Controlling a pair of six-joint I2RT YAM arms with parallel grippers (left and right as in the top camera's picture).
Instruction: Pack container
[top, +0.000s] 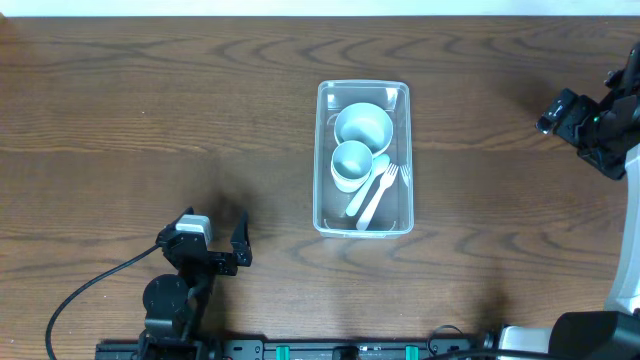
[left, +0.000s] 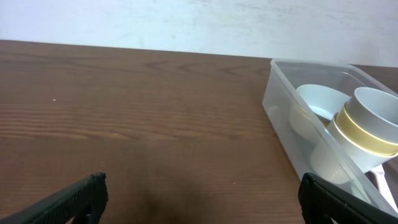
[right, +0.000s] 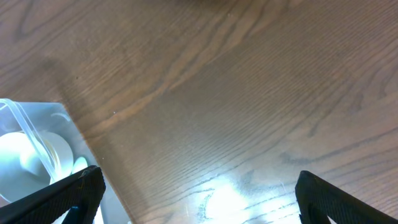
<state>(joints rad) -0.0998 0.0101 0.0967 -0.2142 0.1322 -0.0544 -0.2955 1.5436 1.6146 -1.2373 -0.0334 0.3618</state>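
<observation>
The clear plastic container (top: 322, 160) stands at the middle of the table. Inside it are a white bowl (top: 363, 125), a stack of white and yellow cups, and a white spoon (top: 363, 192) and fork (top: 384, 190). The container also shows in the left wrist view (left: 283, 121) with the bowl (left: 320, 106) and cups (left: 364, 127), and in the right wrist view (right: 37, 140). My left gripper (top: 225, 245) is open and empty at the front left, well above bare wood (left: 202, 198). My right gripper (top: 568, 118) is open and empty at the far right (right: 198, 196).
A black cable (top: 85, 295) runs from the left gripper's wrist to the front edge. The right arm's body (top: 625, 250) stands along the right edge. The table is dark wood (top: 150, 110).
</observation>
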